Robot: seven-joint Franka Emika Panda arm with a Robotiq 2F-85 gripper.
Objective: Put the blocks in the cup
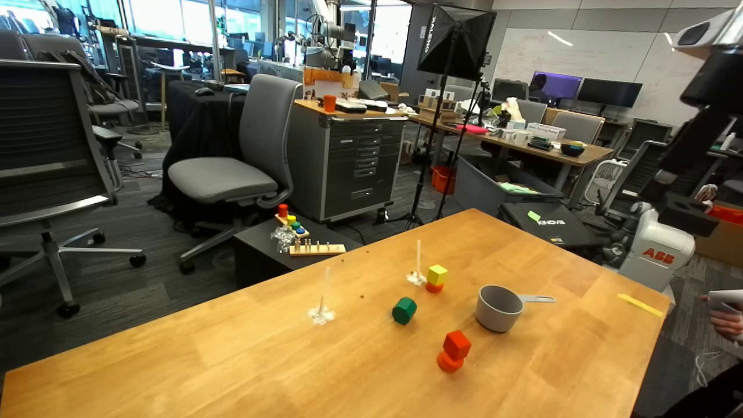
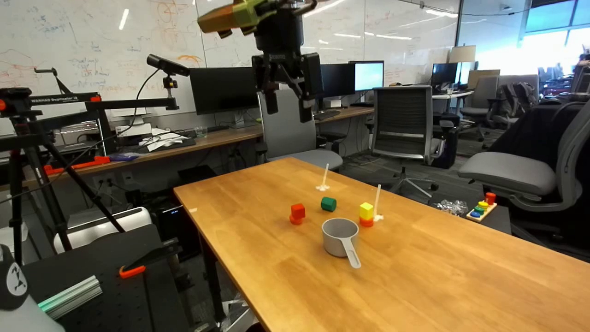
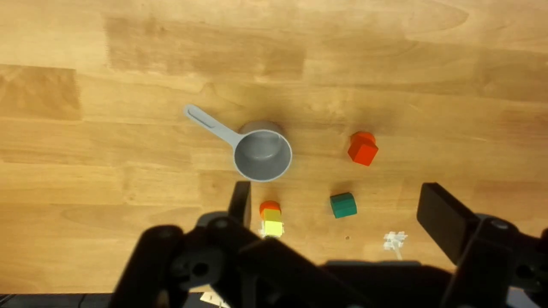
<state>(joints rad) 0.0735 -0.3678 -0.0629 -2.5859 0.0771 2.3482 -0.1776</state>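
Note:
The grey cup [image 1: 499, 310] [image 2: 340, 240] [image 3: 262, 158] stands upright on the wooden table, its inside bare in the wrist view. A red cube [image 1: 457, 344] [image 2: 298, 210] [image 3: 363, 153] sits on a red-orange round piece [image 1: 449, 363] [image 2: 295, 221]. A yellow cube [image 1: 437, 274] [image 2: 366, 210] [image 3: 272, 222] sits on an orange round piece [image 1: 434, 288] [image 2: 366, 222] [image 3: 269, 206]. A green many-sided block [image 1: 404, 310] [image 2: 328, 204] [image 3: 343, 205] lies alone between them. My gripper [image 2: 289, 108] [image 3: 336, 203] is open and empty, high above the table.
Two thin upright sticks [image 1: 418, 258] [image 2: 325, 174] rise from white taped bases; one stands right beside the yellow cube. A yellow tape strip [image 1: 640, 305] lies near the table edge. A black box [image 1: 261, 249] beside the table holds a multicoloured toy strip [image 1: 292, 222].

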